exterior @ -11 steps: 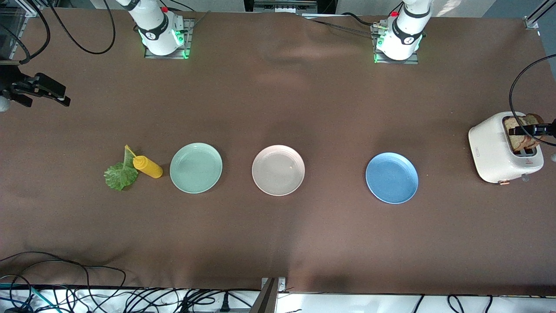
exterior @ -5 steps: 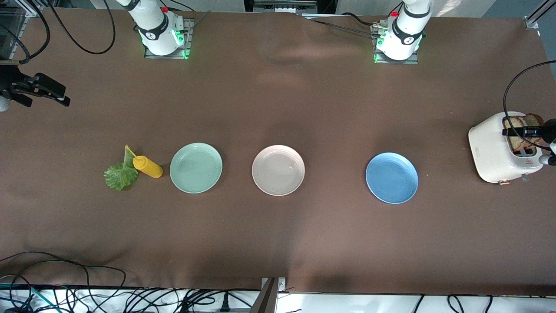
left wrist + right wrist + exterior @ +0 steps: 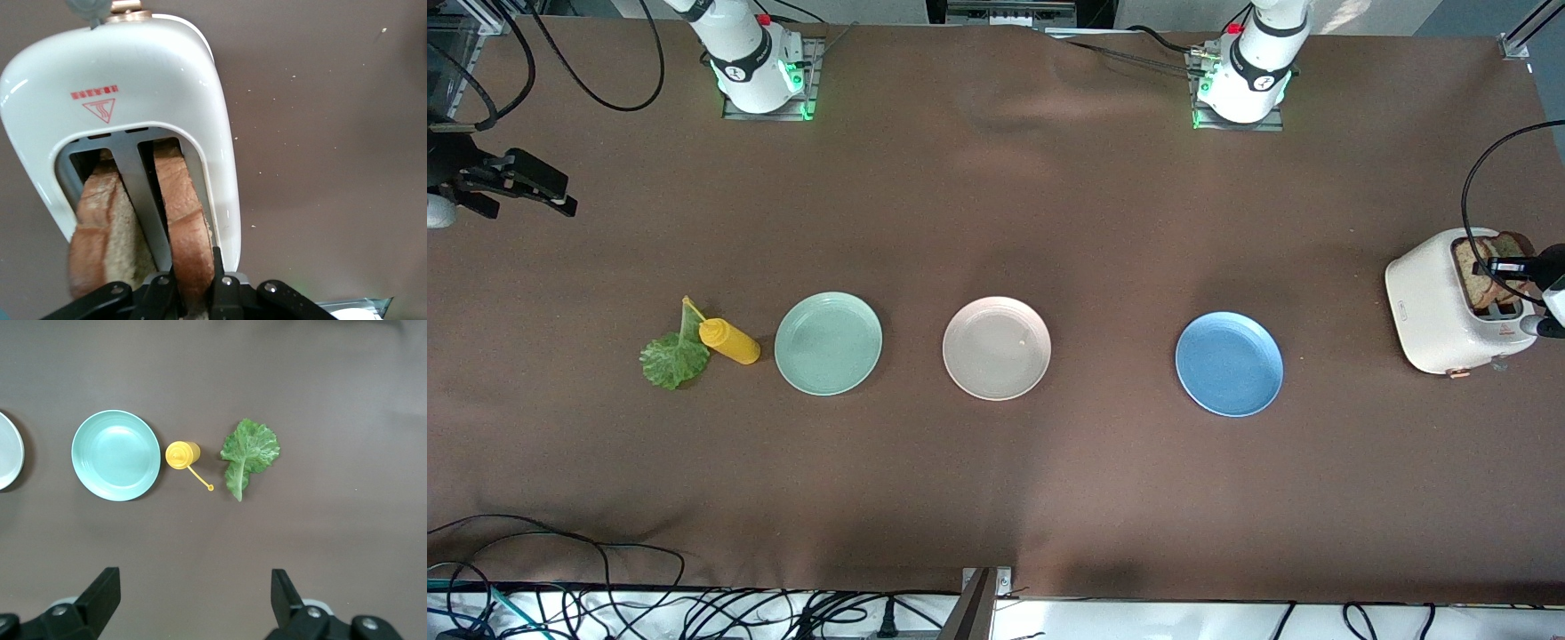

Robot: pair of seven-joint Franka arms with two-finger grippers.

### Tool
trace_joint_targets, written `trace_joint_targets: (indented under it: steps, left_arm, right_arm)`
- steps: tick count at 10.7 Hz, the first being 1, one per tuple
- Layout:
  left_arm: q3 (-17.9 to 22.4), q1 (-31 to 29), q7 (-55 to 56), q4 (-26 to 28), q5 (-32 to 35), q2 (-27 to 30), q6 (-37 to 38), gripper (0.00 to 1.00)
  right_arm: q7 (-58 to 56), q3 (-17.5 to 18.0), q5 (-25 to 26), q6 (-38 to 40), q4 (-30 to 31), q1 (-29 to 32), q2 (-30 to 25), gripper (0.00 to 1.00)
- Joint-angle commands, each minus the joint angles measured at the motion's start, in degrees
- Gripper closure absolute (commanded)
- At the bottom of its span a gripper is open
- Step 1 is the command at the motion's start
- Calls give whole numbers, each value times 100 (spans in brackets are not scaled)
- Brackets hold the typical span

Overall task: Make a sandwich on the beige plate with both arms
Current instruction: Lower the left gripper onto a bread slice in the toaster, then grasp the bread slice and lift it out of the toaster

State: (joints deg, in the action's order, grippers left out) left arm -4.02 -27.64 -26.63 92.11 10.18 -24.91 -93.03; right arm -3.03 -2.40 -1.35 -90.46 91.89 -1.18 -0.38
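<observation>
Left arm: reaches from its base to the left arm's end of the table, where the left gripper (image 3: 1513,267) hangs over the white toaster (image 3: 1436,311), wrist camera looking straight down into the slots.

Left gripper jaws: clenched on the upper edge of one bread slice (image 3: 181,220), a finger pressed to each face of it, as the left wrist view shows.

Bread: two wholegrain slices stand upright in the toaster's two slots; the gripped slice sits in one slot, the second slice (image 3: 103,233) in the neighbouring slot just beside it, parted by the metal divider.

Right arm: waits, with the right gripper (image 3: 511,182) up over bare cloth at the right arm's end of the table.

Right gripper jaws: released, spread wide with nothing between them in the right wrist view.

Lettuce leaf (image 3: 674,356): flat on the brown tablecloth (image 3: 996,498) toward the right arm's end, well apart from the right gripper's jaws.

Yellow squeeze bottle (image 3: 729,341): just beside the leaf, between it and the mint-green plate (image 3: 828,343).

Beige plate (image 3: 997,348): mid-table, bare, between the mint-green plate and the blue plate (image 3: 1229,364), all three in one row; well apart from both grippers.

Toaster: nearer the left arm's end than the blue plate.
</observation>
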Motion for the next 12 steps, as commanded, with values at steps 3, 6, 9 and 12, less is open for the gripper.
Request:
trace_joint_targets:
  steps: [3, 6, 9, 12]
  left_arm:
    - [-29, 66, -754, -867, 107, 91, 1258, 100]
    - [-47, 127, -993, -1667, 20, 91, 2251, 100]
    - [-99, 328, -811, -1811, -1182, 74, 2404, 100]
    - [-99, 943, 462, -1714, -2228, 22, 2360, 100]
  right_arm:
    - [30, 2, 65, 107, -110, -14, 38, 0]
    - [30, 11, 74, 116, -109, -14, 38, 0]
    - [30, 2, 74, 116, -118, -14, 30, 0]
    - [30, 2, 74, 108, -118, -14, 29, 0]
